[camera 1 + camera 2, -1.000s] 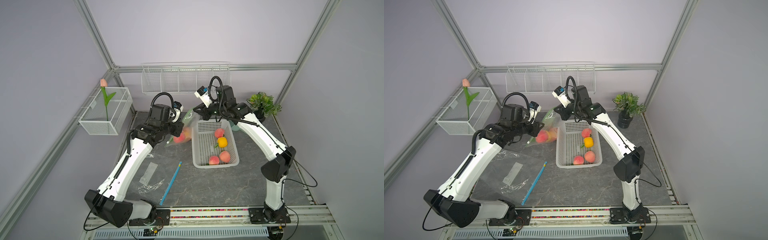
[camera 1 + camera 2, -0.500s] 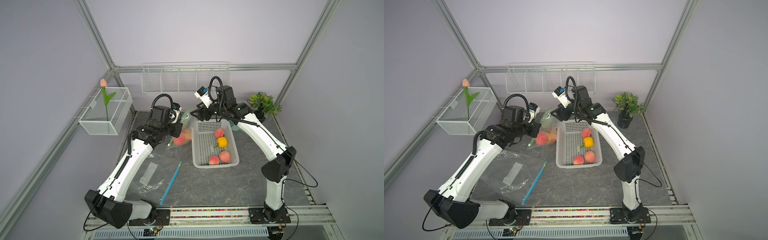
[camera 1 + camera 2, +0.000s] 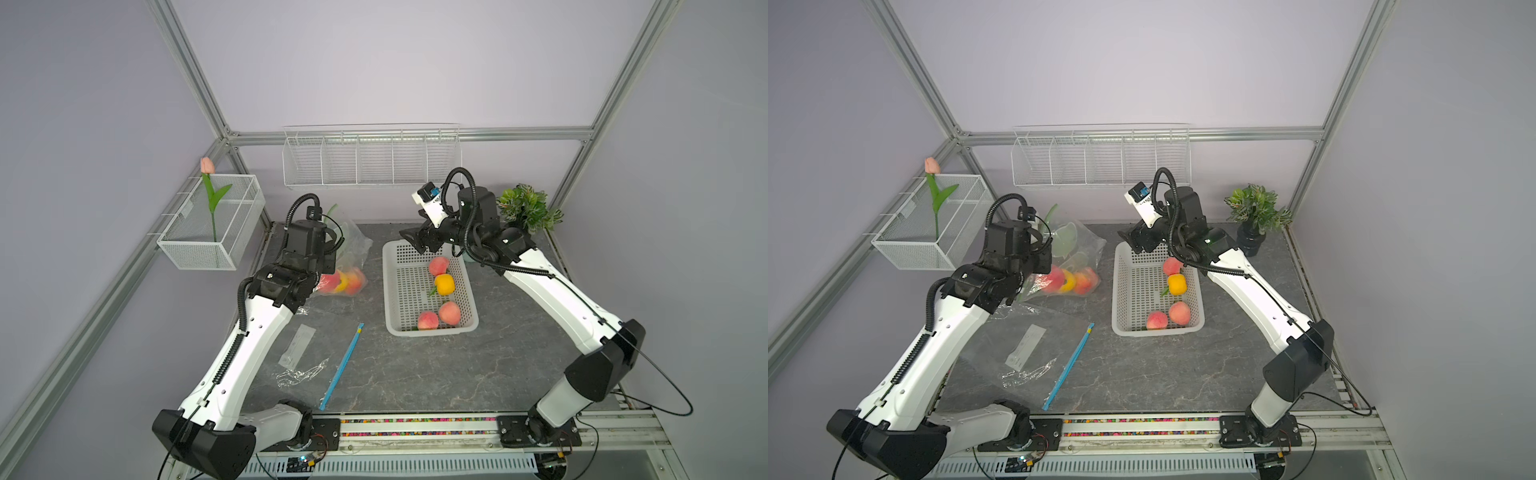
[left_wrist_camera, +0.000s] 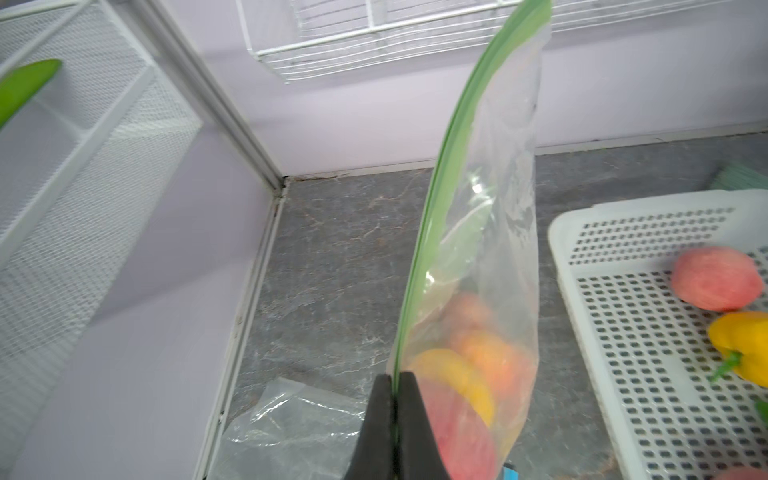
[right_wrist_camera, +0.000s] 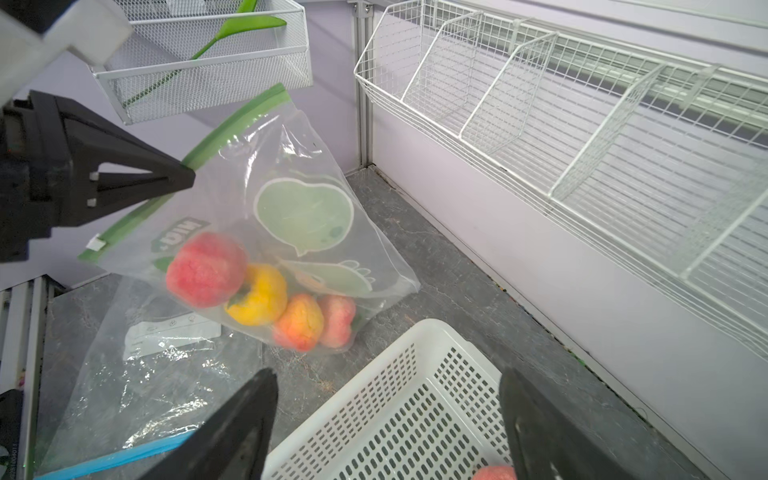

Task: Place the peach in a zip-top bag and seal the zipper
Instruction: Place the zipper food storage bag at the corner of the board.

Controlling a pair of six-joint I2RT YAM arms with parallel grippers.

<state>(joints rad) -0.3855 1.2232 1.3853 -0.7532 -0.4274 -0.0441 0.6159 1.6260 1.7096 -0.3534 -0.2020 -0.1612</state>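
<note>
1. Vs a sec ago: the right gripper (image 5: 386, 376) is now being held wide open w/ nothing between its fingers. Back then it was being kept shut right at the zipper end of the zip-top bag (image 5: 307, 216). It's being hung just off the bag now, over the far end of the white basket (image 3: 388, 291).
2. The left gripper (image 4: 395, 376) is being clamped fully shut on the green zipper strip (image 4: 440, 174), approx mid-strip. A sec ago it was a touch open. So the bag is being carried by that gripper alone.
3. The two grippers are being seen slightly further apart than before. The basket and the flat spare bag (image 3: 299, 365) on the tabletop (image 3: 415, 374) are being left where they were.
4. Orientation: the strip, i.e. the bag's long edge, is being held steeply tilted. Its high end is being pointed up toward the wire rack (image 4: 374, 41) at the back. The bag body is being hung off it toward the basket side. In the left wrist view both sides of the strip are being seen as one thin line.
5. The peach (image 5: 205, 270) is being held inside the bag, in the sagging low part, next to a yellow pepper (image 5: 259, 295) and two more peaches. That's btw the left arm and the basket. Whether the low end is touching the tabletop can't be told.
</note>
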